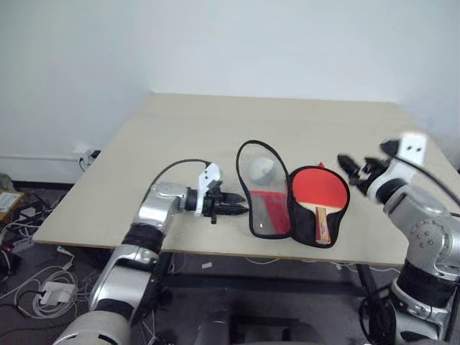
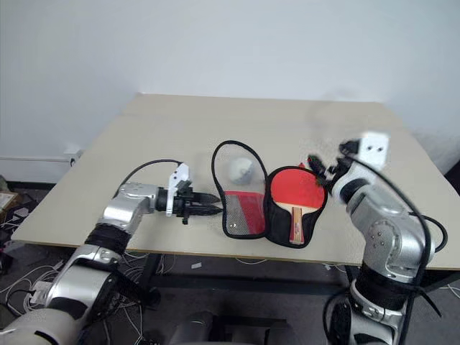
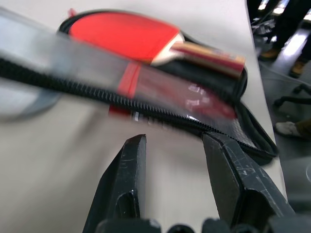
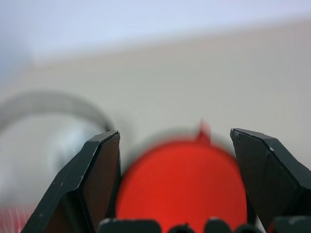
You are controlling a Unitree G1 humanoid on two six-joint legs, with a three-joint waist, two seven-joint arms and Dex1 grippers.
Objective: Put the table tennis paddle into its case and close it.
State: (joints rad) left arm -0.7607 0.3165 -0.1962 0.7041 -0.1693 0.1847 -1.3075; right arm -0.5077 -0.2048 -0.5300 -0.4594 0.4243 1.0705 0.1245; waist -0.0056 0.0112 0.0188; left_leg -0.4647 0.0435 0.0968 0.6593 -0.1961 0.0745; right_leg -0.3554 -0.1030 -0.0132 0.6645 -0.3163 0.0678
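The case (image 1: 295, 210) lies unzipped near the table's front edge. Its clear plastic half (image 1: 260, 158) stands tilted up on the left, and its black-lined half lies flat. The table tennis paddle (image 1: 318, 188) rests in the flat half, red face up, its wooden handle (image 1: 323, 224) toward the front edge. A white ball (image 1: 262, 170) shows through the clear half. My left gripper (image 1: 238, 210) points at the clear half's lower edge from the left; in the left wrist view it (image 3: 175, 141) is open and empty. My right gripper (image 1: 353, 167) hovers right of the paddle, open and empty (image 4: 176, 133).
The beige table (image 1: 187, 129) stretches back to a white wall. The case sits close to the front edge (image 1: 215, 248). Cables and a power strip (image 1: 43, 287) lie on the floor at the left.
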